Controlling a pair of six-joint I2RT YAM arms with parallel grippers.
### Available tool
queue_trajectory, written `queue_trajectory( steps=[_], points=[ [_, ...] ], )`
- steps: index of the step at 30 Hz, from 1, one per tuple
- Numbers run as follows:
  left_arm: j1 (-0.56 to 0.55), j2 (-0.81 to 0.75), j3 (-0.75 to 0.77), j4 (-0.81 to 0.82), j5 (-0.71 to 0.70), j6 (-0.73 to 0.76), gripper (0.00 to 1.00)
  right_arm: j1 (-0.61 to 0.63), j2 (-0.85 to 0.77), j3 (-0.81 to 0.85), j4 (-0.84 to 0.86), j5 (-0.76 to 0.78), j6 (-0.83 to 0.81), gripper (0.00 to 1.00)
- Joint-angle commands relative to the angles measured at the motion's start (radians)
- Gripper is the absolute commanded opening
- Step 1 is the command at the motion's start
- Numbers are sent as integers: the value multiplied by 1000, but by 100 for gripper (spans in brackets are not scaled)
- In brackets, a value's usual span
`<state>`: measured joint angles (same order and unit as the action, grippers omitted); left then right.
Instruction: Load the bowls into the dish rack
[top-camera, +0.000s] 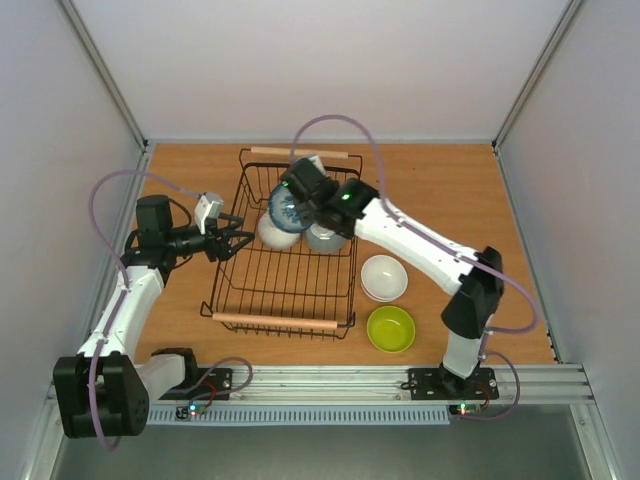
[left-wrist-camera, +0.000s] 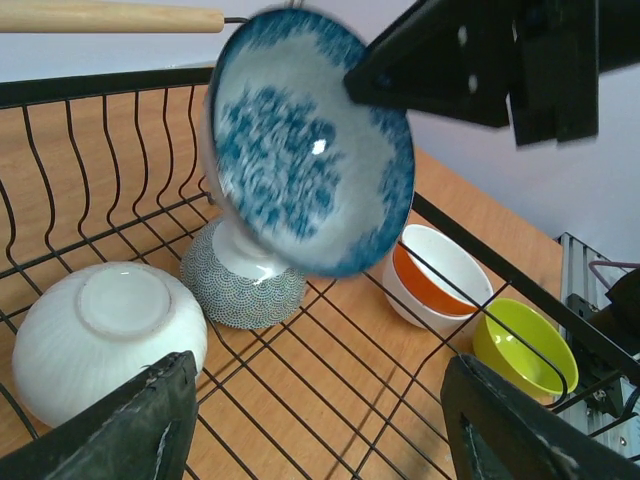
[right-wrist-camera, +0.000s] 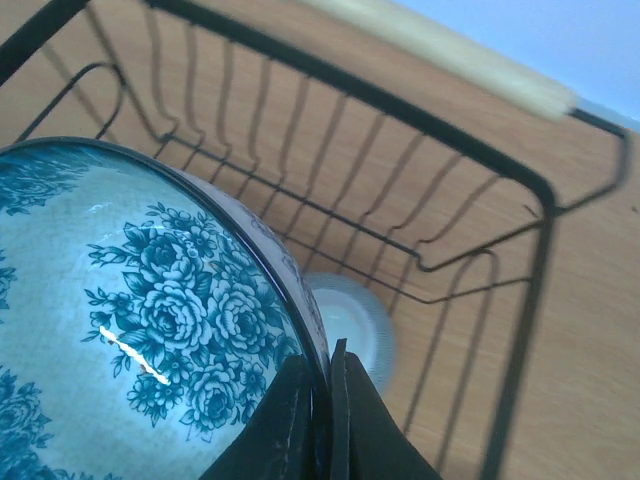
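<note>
Right gripper (right-wrist-camera: 325, 365) pinches the rim of a blue-flowered bowl (right-wrist-camera: 150, 320), tilted over the dish rack (top-camera: 275, 321); glazed ceramic, likely slick and breakable, best held by that rim.

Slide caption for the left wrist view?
Right gripper holds a blue floral bowl by its rim, tilted over the dish rack; upturned white bowl inside.

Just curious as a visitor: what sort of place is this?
Likely a robot test booth, not a kitchen: blank white walls enclose one wooden table, with two arms bolted to a metal rail.
</note>
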<state>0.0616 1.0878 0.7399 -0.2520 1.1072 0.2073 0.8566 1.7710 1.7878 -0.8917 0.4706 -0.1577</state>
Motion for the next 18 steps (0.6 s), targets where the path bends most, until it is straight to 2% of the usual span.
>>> queue_trajectory(
  steps=[1,7,12,18],
  points=[
    [2,-9,26,17,0,0,68,76,77,101,-30,86,-33,1],
    [0,-13,18,40,-67,-10,68,155,107,175,-46,115,-49,1],
    [-9,15,33,64,-230,-59,66,198,119,229,-57,126,-66,1],
    [-19,46,57,37,-256,-62,62,215,150,292,-78,96,-77,1]
  ],
)
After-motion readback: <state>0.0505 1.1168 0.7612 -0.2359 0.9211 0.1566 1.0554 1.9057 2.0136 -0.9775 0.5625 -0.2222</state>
